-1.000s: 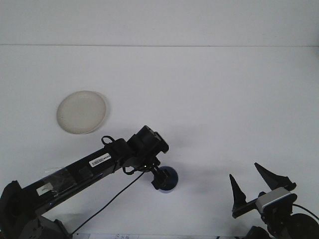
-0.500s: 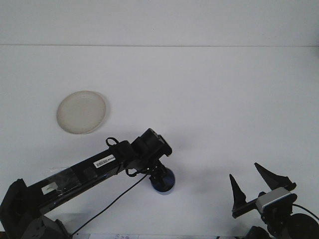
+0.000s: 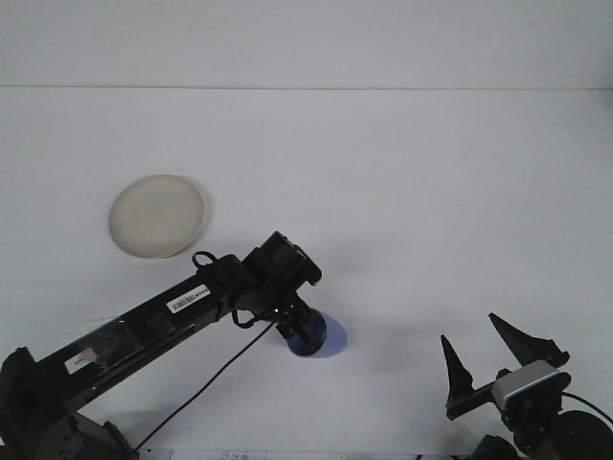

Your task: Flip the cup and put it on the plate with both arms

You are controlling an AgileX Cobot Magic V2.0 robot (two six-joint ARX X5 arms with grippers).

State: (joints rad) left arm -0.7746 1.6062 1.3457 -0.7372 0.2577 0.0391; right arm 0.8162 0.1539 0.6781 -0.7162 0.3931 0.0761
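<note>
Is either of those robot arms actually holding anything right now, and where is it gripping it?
The left end effector appears to grip the blue cup at its rim; the exact hold is hidden. The right end effector holds nothing.

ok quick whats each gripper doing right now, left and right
Left gripper: down on the blue cup, apparently gripping it; its fingers are hidden, so this cannot be confirmed.
Right gripper: open, holding nothing, parked near the bottom right.

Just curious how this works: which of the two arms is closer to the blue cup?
The left. The left gripper is right at the blue cup, covering part of it. The right gripper sits open, well off to the cup's right.
</note>
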